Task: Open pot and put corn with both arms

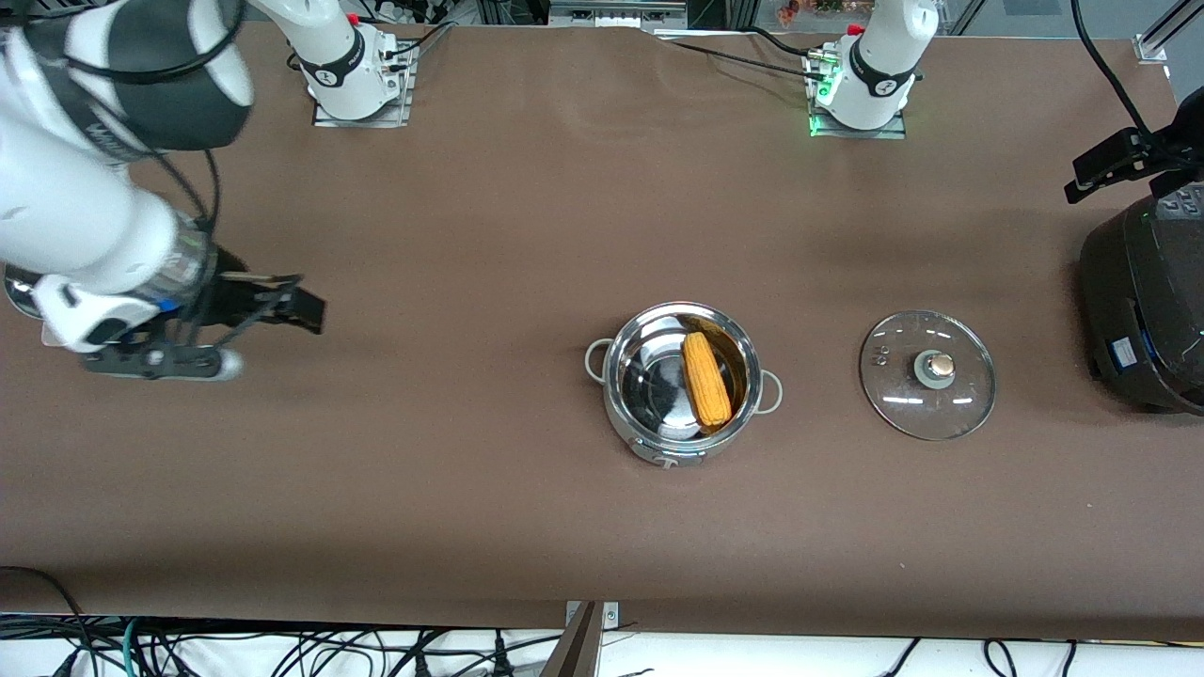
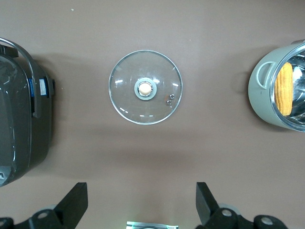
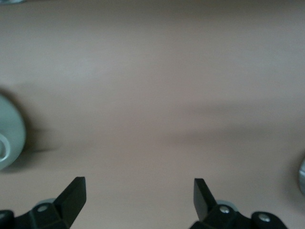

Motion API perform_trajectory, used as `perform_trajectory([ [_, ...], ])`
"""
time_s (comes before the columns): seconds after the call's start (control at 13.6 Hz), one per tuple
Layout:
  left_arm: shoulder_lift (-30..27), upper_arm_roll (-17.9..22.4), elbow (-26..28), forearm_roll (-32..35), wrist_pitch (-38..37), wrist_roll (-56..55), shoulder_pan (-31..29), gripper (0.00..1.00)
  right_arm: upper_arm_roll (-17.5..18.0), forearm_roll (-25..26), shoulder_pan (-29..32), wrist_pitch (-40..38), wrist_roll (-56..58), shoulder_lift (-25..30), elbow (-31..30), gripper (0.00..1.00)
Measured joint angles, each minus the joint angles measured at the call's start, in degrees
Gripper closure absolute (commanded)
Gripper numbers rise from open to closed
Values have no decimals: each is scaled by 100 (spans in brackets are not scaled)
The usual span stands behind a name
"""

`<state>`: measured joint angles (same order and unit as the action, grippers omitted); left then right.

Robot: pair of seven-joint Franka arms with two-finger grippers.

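Observation:
The steel pot [image 1: 679,444] stands uncovered in the middle of the table. The yellow-orange corn [image 1: 705,379] lies inside it, against the wall toward the left arm's end. The glass lid [image 1: 889,376] with its copper knob lies flat on the table beside the pot, toward the left arm's end. My right gripper [image 1: 296,303] is open and empty, over bare table at the right arm's end; its wrist view shows only tabletop between its fingers [image 3: 138,188]. My left gripper [image 2: 141,191] is open and empty, high above the table; its wrist view shows the lid [image 2: 127,90], pot [image 2: 261,90] and corn [image 2: 284,89].
A big black cooker [image 1: 1143,310] stands at the left arm's end of the table, beside the lid, and also shows in the left wrist view [image 2: 19,129]. My black cabled left gripper hangs near it. The table is covered with brown cloth [image 1: 470,470].

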<state>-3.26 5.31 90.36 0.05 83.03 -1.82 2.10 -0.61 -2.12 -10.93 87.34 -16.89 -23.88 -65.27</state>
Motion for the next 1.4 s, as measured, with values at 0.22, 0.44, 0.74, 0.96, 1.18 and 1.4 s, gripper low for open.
perform_trajectory([
  [0.22, 0, 0, -1, 0, -18, 0, 0, 0, 0, -82, 536, 458, 19, 457, -674, 0],
  [0.44, 0, 0, -1, 0, -28, -1, 0, 0, -31, -96, 643, 622, 38, 1031, -1334, 0],
  [0.74, 0, 0, -2, 0, -33, -1, -5, 0, -340, -96, 643, 674, 1162, 1619, -2173, 0],
  [0.96, 0, 1, -2, 0, -35, -1, -8, 0, -534, -98, 667, 913, 1902, 1832, -2718, 0],
  [1.18, 1, 1, -2, 0, -37, -1, -9, 0, -542, -96, 740, 1237, 1949, 2114, -3225, 0],
  [1.4, 1, 5, -2, 0, -37, -1, -9, 0, -543, -95, 844, 1265, 1999, 2145, -3382, 0],
])
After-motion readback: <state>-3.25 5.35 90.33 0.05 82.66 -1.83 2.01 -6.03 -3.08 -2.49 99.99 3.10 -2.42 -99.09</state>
